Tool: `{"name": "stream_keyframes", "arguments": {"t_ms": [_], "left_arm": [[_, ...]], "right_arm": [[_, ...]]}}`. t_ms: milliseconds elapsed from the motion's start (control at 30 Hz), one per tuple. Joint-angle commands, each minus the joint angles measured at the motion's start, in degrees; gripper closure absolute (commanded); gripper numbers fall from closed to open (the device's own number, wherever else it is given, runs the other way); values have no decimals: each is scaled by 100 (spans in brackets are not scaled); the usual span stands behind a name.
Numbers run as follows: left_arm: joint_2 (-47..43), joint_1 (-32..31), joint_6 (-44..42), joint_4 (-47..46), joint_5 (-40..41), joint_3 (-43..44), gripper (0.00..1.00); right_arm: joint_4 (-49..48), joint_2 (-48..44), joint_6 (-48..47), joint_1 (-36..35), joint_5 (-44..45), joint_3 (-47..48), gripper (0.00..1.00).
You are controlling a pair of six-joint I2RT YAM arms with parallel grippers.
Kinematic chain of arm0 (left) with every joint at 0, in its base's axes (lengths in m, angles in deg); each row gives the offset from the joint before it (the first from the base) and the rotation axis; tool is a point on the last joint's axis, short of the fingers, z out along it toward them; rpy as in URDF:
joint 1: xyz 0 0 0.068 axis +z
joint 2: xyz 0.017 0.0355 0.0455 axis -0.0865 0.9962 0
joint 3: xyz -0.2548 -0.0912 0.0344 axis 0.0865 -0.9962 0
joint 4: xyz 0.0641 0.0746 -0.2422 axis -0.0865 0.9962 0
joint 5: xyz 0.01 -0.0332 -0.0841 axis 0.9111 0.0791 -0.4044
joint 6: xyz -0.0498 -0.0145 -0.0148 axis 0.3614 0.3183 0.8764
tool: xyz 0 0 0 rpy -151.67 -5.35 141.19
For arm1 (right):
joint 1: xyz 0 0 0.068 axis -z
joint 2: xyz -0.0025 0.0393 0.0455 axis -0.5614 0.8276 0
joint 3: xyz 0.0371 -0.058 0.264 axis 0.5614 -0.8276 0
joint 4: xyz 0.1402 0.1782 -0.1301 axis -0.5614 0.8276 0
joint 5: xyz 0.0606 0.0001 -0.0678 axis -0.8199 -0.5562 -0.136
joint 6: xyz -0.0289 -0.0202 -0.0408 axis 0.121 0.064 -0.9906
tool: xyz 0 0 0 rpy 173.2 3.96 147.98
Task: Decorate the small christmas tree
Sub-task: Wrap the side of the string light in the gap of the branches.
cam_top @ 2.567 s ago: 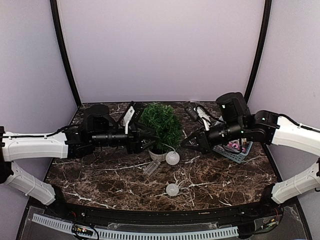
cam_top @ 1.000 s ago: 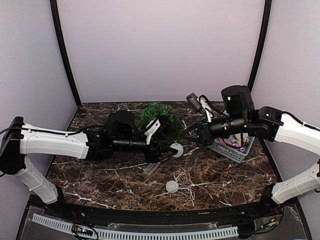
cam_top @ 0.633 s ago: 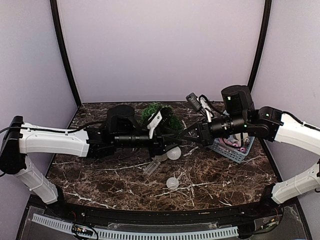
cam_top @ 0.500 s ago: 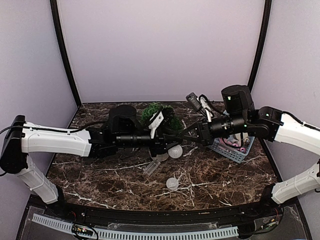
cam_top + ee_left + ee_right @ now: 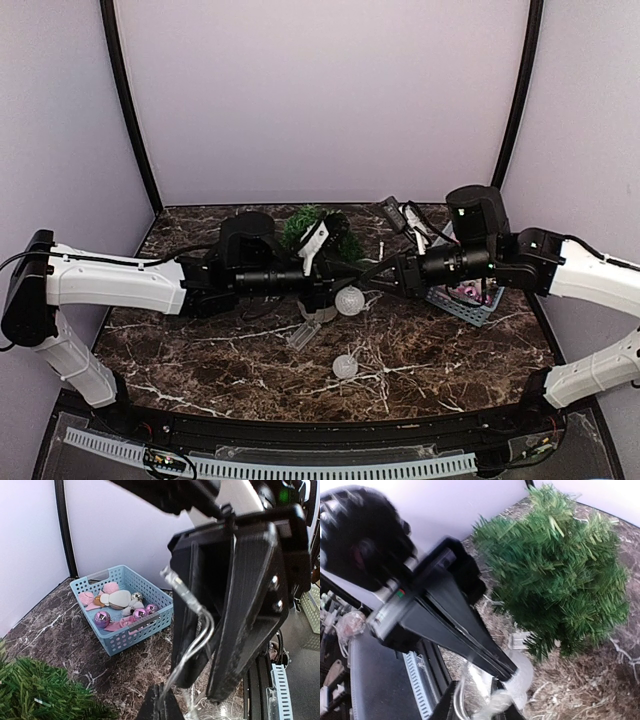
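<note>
- A dark brown marbled tabletop (image 5: 200,350) is enclosed by plain lilac walls (image 5: 320,100), and both arms are stretched towards its middle.
- Within the last second the left claw (image 5: 161,700) has been brought from wide apart to fully together. It appears to be clamped on the thin clear wire (image 5: 202,617) of a light string.
- Over the same second the right claw (image 5: 202,692), which was tight before, has been parted a little. The wire is seen looped between its fingers, so it cannot be told whether the wire is fully freed.
- A hand-over of the strand from right to left is judged to be under way, so draping on the tree is not yet begun.
- The small bushy dark-green christmas tree (image 5: 555,570) is found upright at the back centre of the tabletop. It is just behind the left claw and partly hidden by that arm's wrist, and no ornament is seen on its visible branches.
- A translucent white ball (image 5: 348,300) is seen just below the two claws, and a second ball (image 5: 344,366) lies nearer the front edge. A clear plastic piece (image 5: 303,335) lies between them, slightly to the left.
- A light-blue plastic mesh basket (image 5: 135,632) holding pink and silver baubles (image 5: 102,618) is placed to the right, partly beneath the right arm.
- The space in front of the tree is crowded by both claws. A snag of the looped wire on the right claw's fingers is judged possible when the claws are drawn apart.
</note>
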Motion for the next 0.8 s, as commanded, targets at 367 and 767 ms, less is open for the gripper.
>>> {"name": "stream_keyframes", "arguments": {"t_ms": [367,767], "left_arm": [[-362,-25,572,-565,-222,-55,100],[-342,-24,605,-536,-275,-40,100]], "right_arm": [[-2108,-1398,703,-19,647,-2527,19],[-3317,-870,883,-292,665,-3737,22]]}}
